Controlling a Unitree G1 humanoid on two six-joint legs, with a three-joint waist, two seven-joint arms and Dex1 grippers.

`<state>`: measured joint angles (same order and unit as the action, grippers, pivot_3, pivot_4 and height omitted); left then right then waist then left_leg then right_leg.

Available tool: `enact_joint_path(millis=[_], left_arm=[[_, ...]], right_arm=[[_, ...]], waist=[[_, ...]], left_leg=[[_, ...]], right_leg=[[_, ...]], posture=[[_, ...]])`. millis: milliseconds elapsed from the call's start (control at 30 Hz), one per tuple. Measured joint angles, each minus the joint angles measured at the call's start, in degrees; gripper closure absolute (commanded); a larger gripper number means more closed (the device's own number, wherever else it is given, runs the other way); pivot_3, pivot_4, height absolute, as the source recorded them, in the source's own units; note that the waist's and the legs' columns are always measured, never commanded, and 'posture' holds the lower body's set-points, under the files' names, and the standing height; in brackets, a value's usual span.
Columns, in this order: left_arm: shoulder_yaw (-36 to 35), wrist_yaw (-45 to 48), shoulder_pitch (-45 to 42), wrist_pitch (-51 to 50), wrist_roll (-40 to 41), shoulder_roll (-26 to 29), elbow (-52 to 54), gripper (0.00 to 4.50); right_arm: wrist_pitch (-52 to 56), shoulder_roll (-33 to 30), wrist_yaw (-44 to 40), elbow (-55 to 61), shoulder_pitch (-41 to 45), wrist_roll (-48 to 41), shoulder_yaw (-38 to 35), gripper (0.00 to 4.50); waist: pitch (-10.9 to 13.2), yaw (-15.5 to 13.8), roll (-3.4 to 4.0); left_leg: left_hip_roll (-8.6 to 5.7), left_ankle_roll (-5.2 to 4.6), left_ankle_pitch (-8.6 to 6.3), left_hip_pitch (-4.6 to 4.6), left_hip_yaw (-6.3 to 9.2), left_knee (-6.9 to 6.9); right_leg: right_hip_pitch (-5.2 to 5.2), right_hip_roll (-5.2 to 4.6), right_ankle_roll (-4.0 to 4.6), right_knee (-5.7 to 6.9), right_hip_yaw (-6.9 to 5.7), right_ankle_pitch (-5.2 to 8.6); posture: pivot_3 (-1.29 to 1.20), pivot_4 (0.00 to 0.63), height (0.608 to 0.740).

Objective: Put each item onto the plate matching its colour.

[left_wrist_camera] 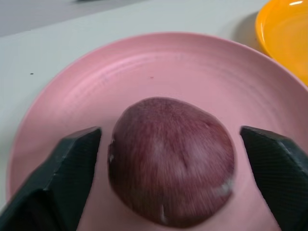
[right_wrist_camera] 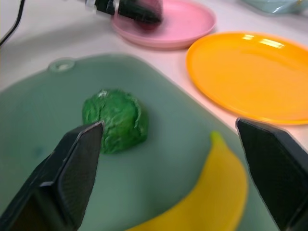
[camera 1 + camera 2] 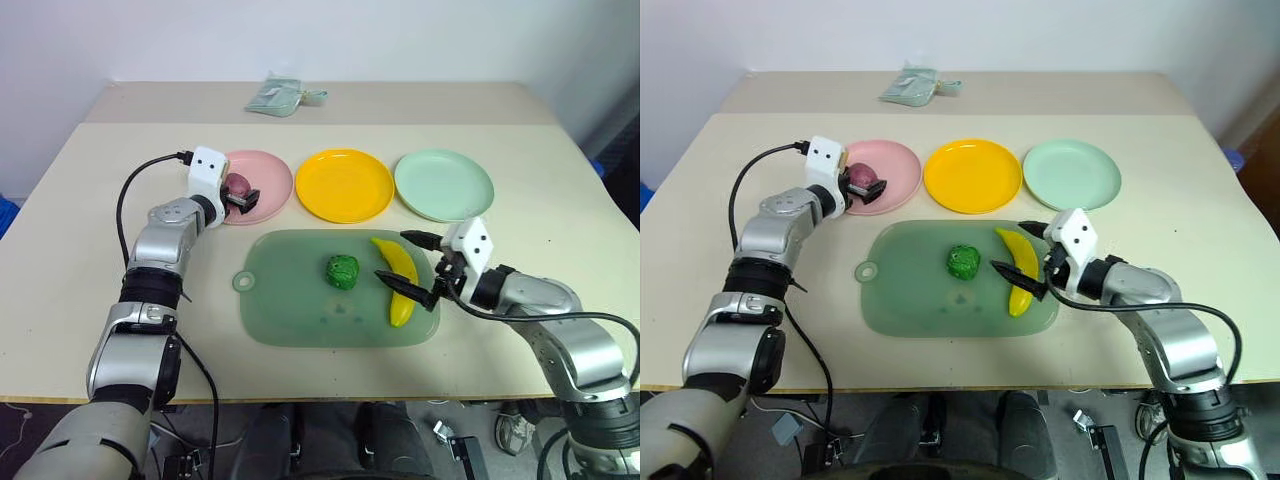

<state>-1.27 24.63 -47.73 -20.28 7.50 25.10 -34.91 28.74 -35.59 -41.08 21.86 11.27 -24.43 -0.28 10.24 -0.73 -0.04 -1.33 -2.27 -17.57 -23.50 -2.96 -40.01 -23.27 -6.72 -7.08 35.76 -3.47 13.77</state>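
The dark maroon ball [image 1: 171, 168] rests on the pink plate [image 3: 272, 168]. My left gripper [image 3: 241, 201] is open around it, and a gap shows between each finger and the ball. The bumpy green ball [image 3: 341, 271] and the yellow banana [image 3: 404, 305] lie on the big green board [image 3: 290, 315]. My right gripper [image 3: 391, 256] hovers open over the banana's upper half, one finger on either side and neither touching it. The yellow plate [image 3: 345, 186] and the mint green plate [image 3: 444, 185] stand behind the board with nothing on them.
A pale grey-green cloth pouch [image 3: 276, 97] lies at the far edge of the table. The three plates stand in a row close behind the board, whose ring handle [image 3: 243, 282] points left. Bare tabletop stretches to both sides.
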Motion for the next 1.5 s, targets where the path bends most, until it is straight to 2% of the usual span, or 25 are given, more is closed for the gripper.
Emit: enact_joint_path(millis=[133, 300, 433, 533, 667, 700, 933, 1100, 1267, 1367, 1433, 1467, 1500], left_arm=[[-2.3, 1.0, 2.2, 3.2, 0.7, 1.3, 4.8, 0.04], [-4.7, 12.9, 17.6, 2.6, 8.7, 7.2, 27.8, 0.04], [-2.1, 23.2, 29.1, -3.2, 16.4, 11.0, 44.7, 0.04], [0.8, 27.0, 33.4, -5.9, 17.7, 13.9, 51.7, 0.00], [2.7, 27.7, 35.0, -8.2, 18.8, 13.4, 55.3, 0.00], [2.7, 27.6, 35.2, -8.3, 19.0, 13.4, 56.0, 0.00], [3.0, 27.7, 36.8, -9.1, 19.1, 13.5, 56.8, 0.00], [4.7, 26.9, 36.6, -8.7, 18.8, 11.4, 57.7, 0.00], [5.1, 25.3, 36.1, -8.2, 18.3, 9.9, 57.9, 0.00], [5.2, 24.9, 36.1, -8.2, 18.0, 9.6, 58.2, 0.00], [5.3, 24.7, 36.1, -8.2, 18.0, 9.6, 58.4, 0.00], [5.3, 24.6, 36.1, -8.2, 18.0, 9.6, 58.4, 0.00], [5.3, 24.2, 36.3, -8.2, 17.9, 9.6, 58.5, 0.00]], right_arm=[[2.1, 2.7, 2.7, 0.8, 3.5, 1.6, 3.8, 0.00], [3.6, 4.4, 3.5, 0.2, 7.1, 4.4, 9.5, 0.00], [3.5, 4.8, 3.1, -2.4, 7.4, 6.7, 12.6, 0.00], [3.5, 4.9, 2.6, -4.1, 7.4, 7.3, 12.9, 0.77], [3.4, 4.9, 2.0, -4.6, 7.5, 7.3, 12.9, 2.72], [3.5, 5.1, 1.9, -4.6, 7.5, 7.3, 12.7, 2.92], [3.4, 7.6, 6.1, -7.2, 11.8, 6.1, 5.8, 2.92], [0.0, 9.2, 24.5, -30.0, 25.0, 15.6, -1.0, 2.92], [-6.1, 10.1, 31.1, -46.9, 29.5, 19.7, -3.0, 2.92], [-8.9, 11.0, 31.0, -51.5, 30.6, 19.6, -3.4, 1.62], [-10.8, 11.1, 30.5, -52.1, 31.1, 19.6, -3.8, 0.53], [-11.4, 11.1, 30.3, -52.1, 31.2, 19.6, -3.9, 0.15], [-12.8, 11.1, 29.6, -51.5, 31.1, 19.6, -4.2, 0.06]], waist=[[0.0, 0.1, 0.00], [0.0, 0.7, 0.03], [0.0, -0.1, 0.02], [0.0, -0.1, 0.03], [0.0, 0.1, 0.03], [0.0, 0.2, 0.03], [0.0, 0.0, 0.03], [0.0, 0.0, 0.04], [0.0, 1.1, 0.06], [0.0, 1.7, 0.08], [0.0, 1.7, 0.10], [0.0, 1.7, 0.10], [0.0, 1.6, 0.11]], left_leg=[[0.00, 0.01, -0.01, 0.00, 0.00, 0.00], [0.04, 0.06, -0.01, 0.00, -0.02, 0.05], [0.00, 0.05, -0.01, 0.01, 0.04, -0.07], [-0.02, 0.05, -0.01, 0.04, 0.06, -0.06], [0.01, 0.05, -0.01, 0.04, 0.05, 0.00], [0.01, 0.05, -0.01, 0.04, 0.04, 0.00], [0.00, 0.04, -0.01, 0.04, 0.03, 0.00], [-0.03, 0.05, 0.00, 0.03, 0.02, 0.06], [0.00, 0.11, 0.04, 0.02, -0.06, 0.29], [0.03, 0.13, 0.06, 0.03, -0.06, 0.32], [0.04, 0.13, 0.06, 0.03, -0.06, 0.33], [0.04, 0.13, 0.06, 0.03, -0.06, 0.33], [0.03, 0.13, 0.06, 0.03, -0.06, 0.32]], right_leg=[[-0.03, -0.02, 0.00, 0.01, 0.01, 0.00], [-0.09, -0.05, 0.02, 0.02, 0.03, 0.01], [0.04, -0.10, 0.03, -0.14, 0.02, 0.01], [0.07, -0.09, 0.03, -0.19, 0.02, 0.01], [0.02, -0.03, 0.04, -0.19, 0.04, 0.01], [0.01, -0.04, 0.04, -0.19, 0.04, 0.01], [0.02, -0.04, 0.03, -0.19, 0.04, 0.01], [-0.04, -0.05, 0.05, -0.19, 0.05, 0.01], [-0.06, 0.00, 0.05, -0.19, 0.05, 0.01], [-0.06, 0.03, 0.04, -0.20, 0.05, 0.01], [-0.07, 0.04, 0.04, -0.20, 0.05, 0.01], [-0.07, 0.03, 0.04, -0.20, 0.06, 0.01], [-0.06, 0.03, 0.04, -0.20, 0.06, 0.01]], posture=[[0.00, 0.150, 0.740], [0.00, 0.150, 0.740], [0.00, 0.150, 0.740], [0.00, 0.150, 0.740], [0.00, 0.150, 0.740], [0.00, 0.150, 0.740], [0.00, 0.150, 0.740], [0.00, 0.150, 0.740], [0.00, 0.150, 0.740], [0.00, 0.150, 0.740], [0.00, 0.150, 0.740], [0.00, 0.150, 0.740], [0.00, 0.150, 0.740]])
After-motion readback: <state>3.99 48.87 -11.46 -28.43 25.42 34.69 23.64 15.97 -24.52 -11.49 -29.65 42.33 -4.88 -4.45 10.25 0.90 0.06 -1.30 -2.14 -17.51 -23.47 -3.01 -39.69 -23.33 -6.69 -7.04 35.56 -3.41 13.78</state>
